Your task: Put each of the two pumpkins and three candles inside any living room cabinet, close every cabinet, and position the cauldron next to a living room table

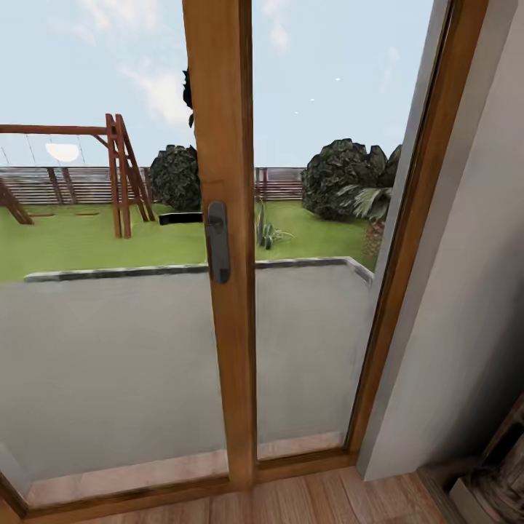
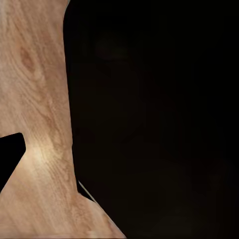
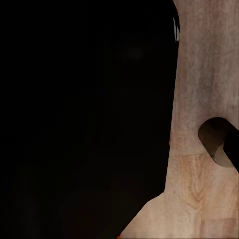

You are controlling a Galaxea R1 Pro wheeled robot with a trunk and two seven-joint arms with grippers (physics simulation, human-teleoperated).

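I face a wood-framed glass door (image 1: 218, 109) of the living room, with a dark handle (image 1: 217, 241) on its middle post. The pumpkins, candles, cabinet and cauldron are out of view. In the left wrist view a large black shape (image 2: 159, 119) covers most of the light wood plank floor (image 2: 40, 99). The right wrist view has a similar black mass (image 3: 84, 119) over the floor (image 3: 204, 74). A tiny orange sliver (image 3: 117, 237) peeks out at that mass's edge; I cannot tell what it is.
Behind the glass lie a grey terrace, a lawn and a wooden swing frame (image 1: 120, 175). A grey wall (image 1: 466, 291) rises right of the door. A dark carved object (image 1: 495, 480) stands in the lower right corner. Plank floor (image 1: 327, 502) runs along the door's foot.
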